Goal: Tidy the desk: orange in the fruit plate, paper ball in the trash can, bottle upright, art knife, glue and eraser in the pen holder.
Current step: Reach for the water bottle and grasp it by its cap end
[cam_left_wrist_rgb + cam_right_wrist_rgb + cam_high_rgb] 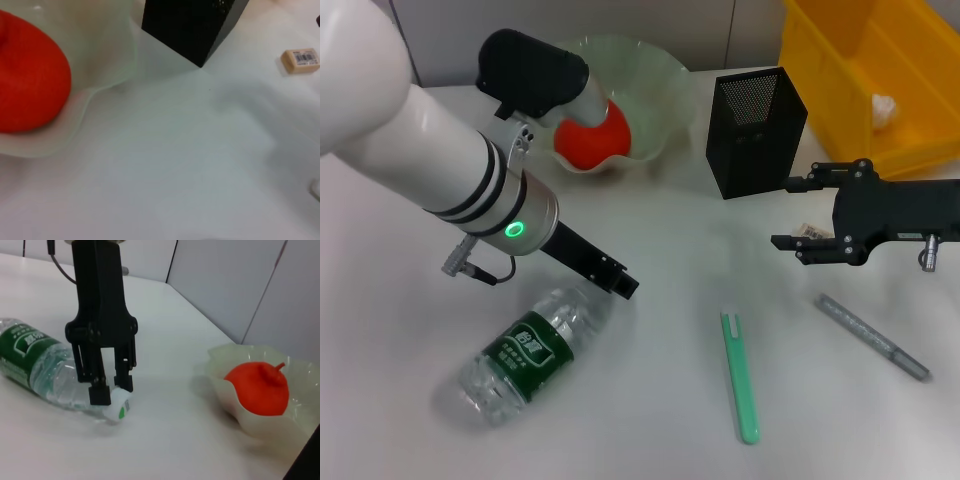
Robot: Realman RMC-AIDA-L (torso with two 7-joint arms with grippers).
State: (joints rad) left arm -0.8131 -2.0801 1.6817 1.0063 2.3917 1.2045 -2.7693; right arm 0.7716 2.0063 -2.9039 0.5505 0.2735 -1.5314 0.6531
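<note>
Plastic bottle [527, 352] under left end effector [623, 284]

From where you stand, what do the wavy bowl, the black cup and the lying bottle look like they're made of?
The fruit plate looks like translucent pale-green plastic or glass: the orange shows through its wall. The pen holder seems to be black metal mesh, with fine perforations. The bottle is clear, thin plastic, ribbed and glinting.

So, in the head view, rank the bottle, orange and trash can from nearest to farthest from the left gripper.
1. The bottle, lying on its side, its cap end right at the left gripper.
2. The orange, farther back in the fruit plate.
3. The trash can, far across at the right rear.
</note>
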